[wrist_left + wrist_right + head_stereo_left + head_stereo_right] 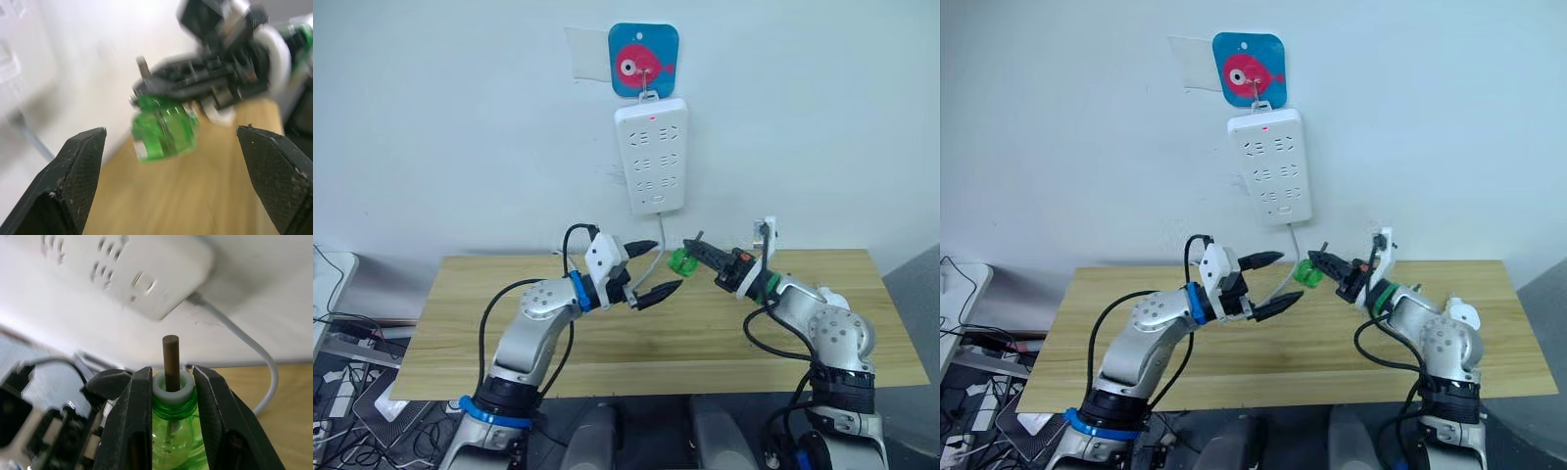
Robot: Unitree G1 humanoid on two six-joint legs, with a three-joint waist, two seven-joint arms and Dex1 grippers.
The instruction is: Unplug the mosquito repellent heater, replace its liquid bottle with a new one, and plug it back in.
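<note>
Mid-swap: small translucent green plastic bottle [683, 261] up in the air over the light wooden table [460, 323].

Clamped at the neck by the right gripper [171, 382], dark wick rod poking out past the fingertips, probably held out for a handover. Left gripper [654, 267] spread wide and empty, bottle just beyond its tips. Further back, long white power strip [652, 155] hanging on the wall, sockets seemingly bare.

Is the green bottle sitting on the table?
No, the right gripper holds the green bottle up in the air above the table.
</note>
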